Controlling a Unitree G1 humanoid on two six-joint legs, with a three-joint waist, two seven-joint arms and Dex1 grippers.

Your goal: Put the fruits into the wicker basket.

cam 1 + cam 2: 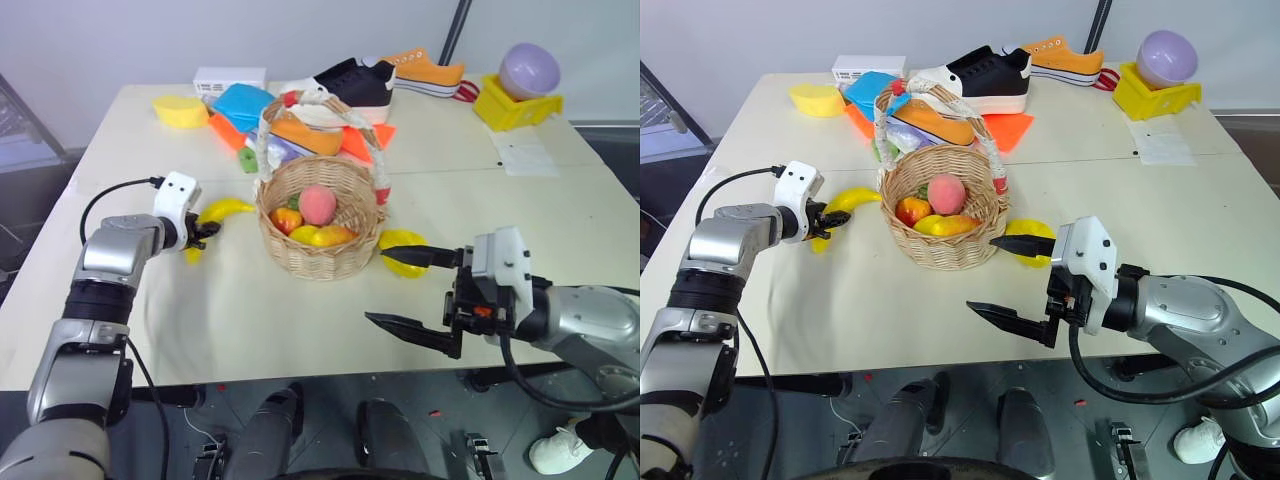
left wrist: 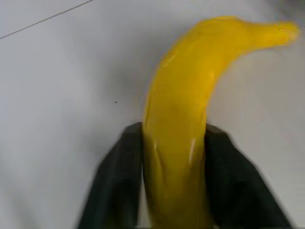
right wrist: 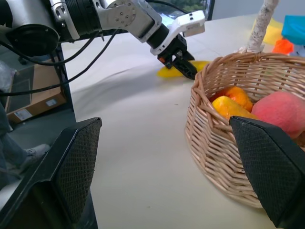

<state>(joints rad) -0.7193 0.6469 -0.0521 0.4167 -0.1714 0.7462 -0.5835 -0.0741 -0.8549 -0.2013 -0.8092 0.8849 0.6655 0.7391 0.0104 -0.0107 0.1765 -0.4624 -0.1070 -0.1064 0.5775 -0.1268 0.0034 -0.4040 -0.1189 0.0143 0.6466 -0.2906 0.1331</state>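
Note:
The yellow banana [image 1: 228,209] lies on the white table just left of the wicker basket [image 1: 316,262]. My left gripper [image 1: 203,232] is shut on its near half; in the left wrist view the banana [image 2: 181,119] runs up between the two black fingers [image 2: 119,186]. The basket holds a peach and several orange and yellow fruits. A plump yellow fruit [image 1: 398,239] sits on the table right of the basket. In front of it my right gripper [image 1: 400,292] hangs open and empty, pointing left towards the basket [image 3: 214,143].
Behind the basket lie orange and black shoes [image 1: 355,85], a blue object [image 1: 243,103], a white box [image 1: 228,78], a yellow round dish [image 1: 180,110] and a green block [image 1: 247,160]. A yellow box with a purple bowl [image 1: 520,90] and a paper [image 1: 525,155] are far right.

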